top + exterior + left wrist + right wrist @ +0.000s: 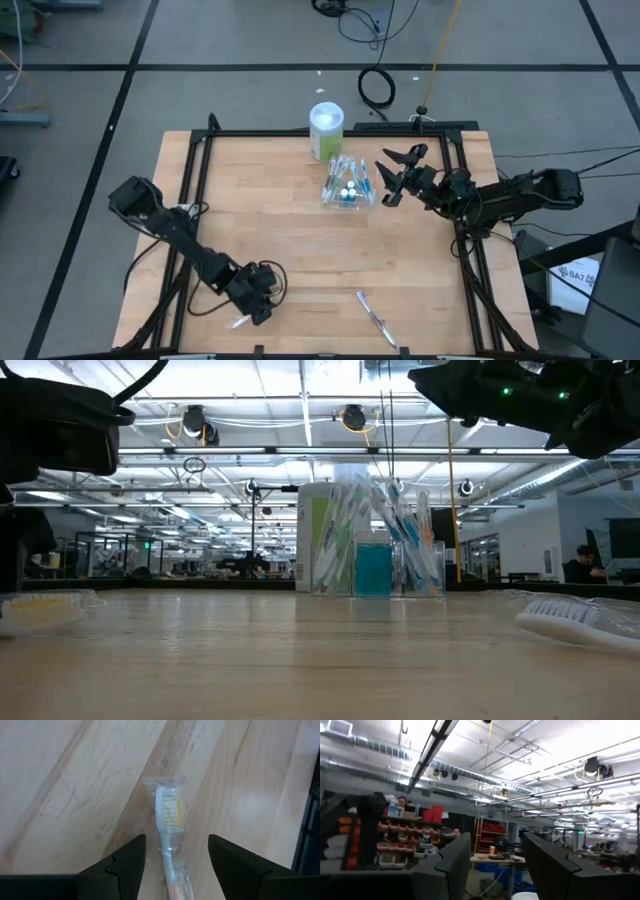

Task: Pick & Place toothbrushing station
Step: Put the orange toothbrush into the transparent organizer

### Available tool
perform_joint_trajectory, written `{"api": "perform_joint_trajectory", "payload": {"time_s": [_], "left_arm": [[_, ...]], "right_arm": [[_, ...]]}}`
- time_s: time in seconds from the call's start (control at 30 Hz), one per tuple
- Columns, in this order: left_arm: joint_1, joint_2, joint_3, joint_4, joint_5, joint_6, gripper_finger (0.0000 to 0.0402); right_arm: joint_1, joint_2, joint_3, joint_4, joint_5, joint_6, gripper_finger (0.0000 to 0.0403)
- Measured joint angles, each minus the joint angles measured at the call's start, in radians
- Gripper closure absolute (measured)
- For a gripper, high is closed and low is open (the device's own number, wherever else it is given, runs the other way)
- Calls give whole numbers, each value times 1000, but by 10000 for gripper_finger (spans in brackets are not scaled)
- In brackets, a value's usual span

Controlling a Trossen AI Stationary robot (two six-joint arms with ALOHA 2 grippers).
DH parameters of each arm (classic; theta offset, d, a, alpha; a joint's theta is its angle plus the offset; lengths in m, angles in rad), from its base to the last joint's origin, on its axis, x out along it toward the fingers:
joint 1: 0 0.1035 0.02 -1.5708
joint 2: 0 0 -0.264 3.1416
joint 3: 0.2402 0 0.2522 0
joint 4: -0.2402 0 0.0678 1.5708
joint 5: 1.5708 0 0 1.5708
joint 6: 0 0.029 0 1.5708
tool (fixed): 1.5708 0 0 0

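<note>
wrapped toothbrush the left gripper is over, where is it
In the high view the wrapped toothbrush lies near the table's front-left edge, under the open left gripper.

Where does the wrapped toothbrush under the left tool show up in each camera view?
High view: wrapped toothbrush near the table's front-left edge, beside the left tool.
Low view: far left, a yellowish bristle head lying on the wood.
Left wrist view: centre, between the open fingers.
Right wrist view: not in it.
Shared landmark: clear holder of toothbrushes, mid-table in the low view.
</note>
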Motion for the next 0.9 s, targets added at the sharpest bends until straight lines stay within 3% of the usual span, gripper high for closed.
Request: {"api": "perform_joint_trajectory", "payload": {"time_s": [0.2,0.33,0.53,0.9], "left_arm": [[-30,3,1,-55,-10,-48,179],[-51,3,1,-87,-23,77,193],[-53,3,1,-128,-33,171,258],[-1,-7,0,-135,-17,177,389]], "right_arm": [[3,0,0,-4,-1,77,232],[3,0,0,-9,-1,95,232],[3,0,0,-29,-1,91,232],[3,0,0,-44,-1,144,232]]}}
